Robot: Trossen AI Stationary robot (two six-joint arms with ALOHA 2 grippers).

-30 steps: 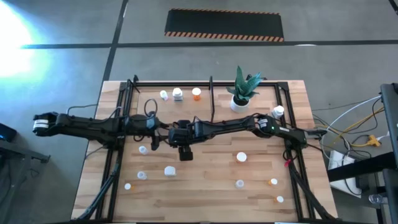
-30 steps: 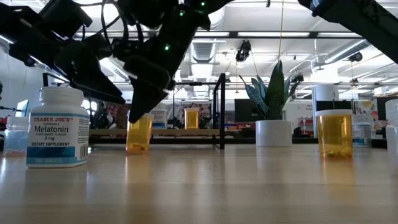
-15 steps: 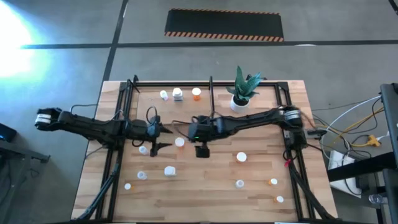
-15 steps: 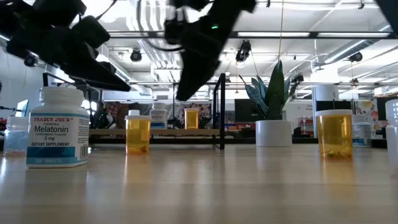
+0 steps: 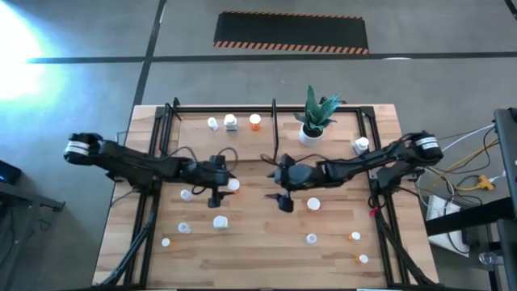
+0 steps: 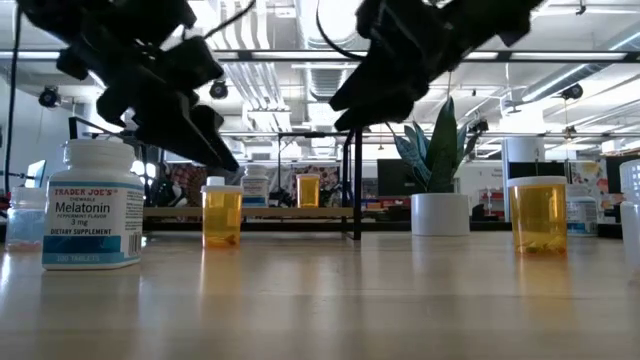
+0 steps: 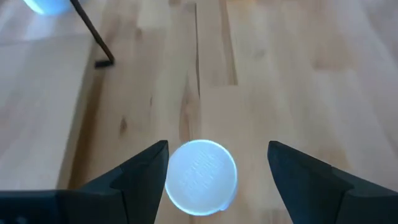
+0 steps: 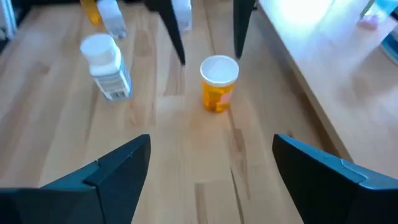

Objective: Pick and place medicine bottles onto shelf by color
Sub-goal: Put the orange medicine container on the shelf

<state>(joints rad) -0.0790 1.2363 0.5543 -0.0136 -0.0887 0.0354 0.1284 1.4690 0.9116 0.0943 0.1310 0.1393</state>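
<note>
Wooden worktop (image 5: 266,242) | left gripper (image 5: 216,193) fingers apart above white-capped bottle (image 7: 200,177) | right gripper (image 5: 284,200) fingers apart, nothing held, near orange bottle (image 8: 218,83)

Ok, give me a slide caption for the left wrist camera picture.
Left gripper open, straddling the white cap of a medicine bottle on the wooden tabletop.

In the low view the Melatonin bottle hides the shelf's (image 6: 300,212) nine-o'clock end, and a bottle (image 6: 632,205) at three o'clock is cut by the edge. In the left wrist view a pale object (image 7: 46,5) at eleven o'clock is cropped and blurred.
</note>
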